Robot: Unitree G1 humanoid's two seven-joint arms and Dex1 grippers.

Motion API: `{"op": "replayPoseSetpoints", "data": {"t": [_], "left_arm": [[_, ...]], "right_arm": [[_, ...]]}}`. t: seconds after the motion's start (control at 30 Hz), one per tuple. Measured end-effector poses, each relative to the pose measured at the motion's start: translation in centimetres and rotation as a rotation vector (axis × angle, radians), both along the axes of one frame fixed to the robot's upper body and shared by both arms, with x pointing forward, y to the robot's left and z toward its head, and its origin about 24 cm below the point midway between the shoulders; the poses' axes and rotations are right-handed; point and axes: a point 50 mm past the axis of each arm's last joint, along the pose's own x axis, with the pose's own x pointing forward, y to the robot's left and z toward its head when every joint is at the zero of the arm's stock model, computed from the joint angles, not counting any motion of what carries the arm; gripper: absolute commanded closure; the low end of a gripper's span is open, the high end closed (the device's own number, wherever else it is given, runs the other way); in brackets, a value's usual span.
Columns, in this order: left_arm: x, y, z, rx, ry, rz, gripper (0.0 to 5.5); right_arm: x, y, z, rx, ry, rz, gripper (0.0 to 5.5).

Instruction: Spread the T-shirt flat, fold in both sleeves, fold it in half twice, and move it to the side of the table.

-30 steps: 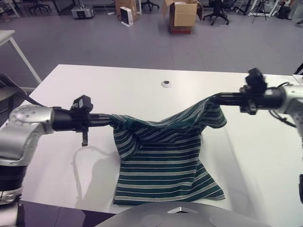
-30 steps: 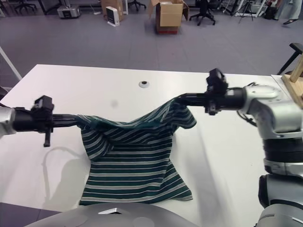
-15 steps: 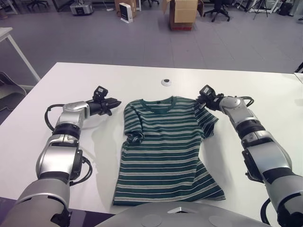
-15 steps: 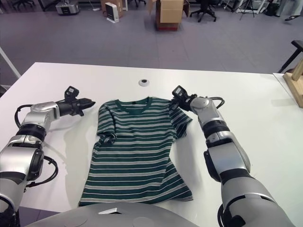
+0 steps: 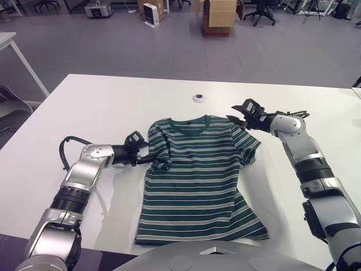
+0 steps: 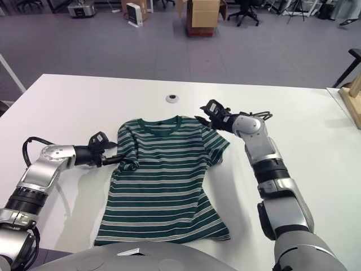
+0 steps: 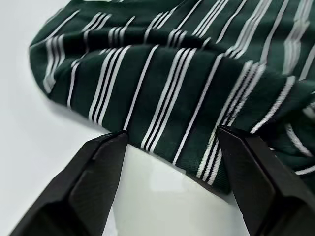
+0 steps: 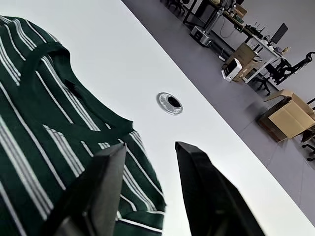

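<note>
The green T-shirt [image 5: 194, 180] with white stripes lies on the white table [image 5: 101, 101], collar toward the far side. Its left sleeve [image 5: 161, 164] is bunched up against the body; the right sleeve [image 5: 251, 148] lies out flat. My left gripper [image 5: 148, 159] sits low on the table, open, its tips right at the bunched sleeve [image 7: 162, 83], with the fabric edge between the fingers [image 7: 103, 167]. My right gripper [image 5: 236, 114] hovers open just over the shirt's right shoulder [image 8: 59, 123], holding nothing.
A round cable grommet [image 5: 198, 99] is set into the table beyond the collar. Bare tabletop lies to the left and right of the shirt. A wooden stand [image 6: 352, 93] is at the far right edge. Boxes [image 5: 220, 17] and chairs stand on the floor behind.
A second ago both grippers held the shirt up by its shoulders; it was then laid down and released. Since then the left gripper came in to the bunched left sleeve and the right rose slightly.
</note>
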Motion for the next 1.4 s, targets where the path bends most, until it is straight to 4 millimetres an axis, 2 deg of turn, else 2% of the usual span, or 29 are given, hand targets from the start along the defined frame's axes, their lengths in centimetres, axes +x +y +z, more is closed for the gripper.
{"op": "replayPoseSetpoints", "data": {"t": [0.1,0.17,0.23,0.27,0.37,0.5,0.67,0.73,0.83,0.93,1.0,1.1,1.17,1.23,1.3,1.33,1.4], "left_arm": [[1.4,0.2,-0.2,0.054,-0.05,0.036,2.21],[1.5,0.7,-0.3,0.064,-0.053,0.047,2.21],[0.6,2.7,0.1,0.105,-0.011,0.028,2.21],[0.1,3.8,0.3,0.13,0.013,0.021,2.21],[-0.9,6.6,1.1,0.202,0.06,0.018,2.21],[0.4,9.1,1.6,0.286,0.015,0.125,2.21],[1.8,8.9,0.9,0.241,-0.036,0.132,2.21],[1.9,9.0,0.8,0.227,-0.046,0.137,2.21],[2.0,10.1,0.7,0.237,-0.059,0.196,2.21],[2.3,11.3,0.9,0.29,-0.1,0.266,2.21],[2.4,11.4,1.2,0.274,-0.139,0.285,2.21],[3.1,10.5,2.9,0.134,-0.256,0.281,2.21],[3.4,9.9,4.2,0.059,-0.331,0.271,2.21],[3.0,10.3,4.9,0.031,-0.369,0.295,2.21],[2.0,11.1,4.7,0.009,-0.352,0.373,2.21],[1.3,11.4,4.5,0.003,-0.332,0.429,2.21],[0.2,11.3,4.0,-0.052,-0.297,0.522,2.21]], "right_arm": [[-2.2,2.2,-1.0,-0.043,0.037,0.158,3.63],[-5.1,3.3,-2.0,-0.079,0.114,0.344,3.63],[-8.3,3.1,-2.3,-0.084,0.215,0.509,3.63],[-8.9,2.4,-2.2,-0.096,0.243,0.523,3.63],[-10.0,0.0,-0.4,-0.138,0.301,0.554,3.63],[-12.6,-1.2,-0.6,-0.205,0.414,0.654,3.63],[-13.3,-1.1,-1.8,-0.332,0.408,0.71,3.63],[-14.3,-1.3,-3.1,-0.397,0.445,0.738,3.63],[-15.1,-1.6,-3.4,-0.438,0.437,0.768,3.63],[-15.7,-3.2,-3.0,-0.489,0.51,0.764,3.63],[-15.8,-4.1,-2.5,-0.488,0.584,0.75,3.63],[-14.7,-4.6,-1.8,-0.442,0.602,0.69,3.63],[-12.6,-3.5,0.1,-0.32,0.499,0.644,3.63],[-10.6,-2.3,1.7,-0.177,0.386,0.589,3.63],[-8.5,-2.2,1.5,-0.06,0.318,0.451,3.63],[-7.0,-2.5,0.5,0.002,0.3,0.323,3.63],[-5.3,-3.0,-0.9,0.072,0.298,0.145,3.63]]}}
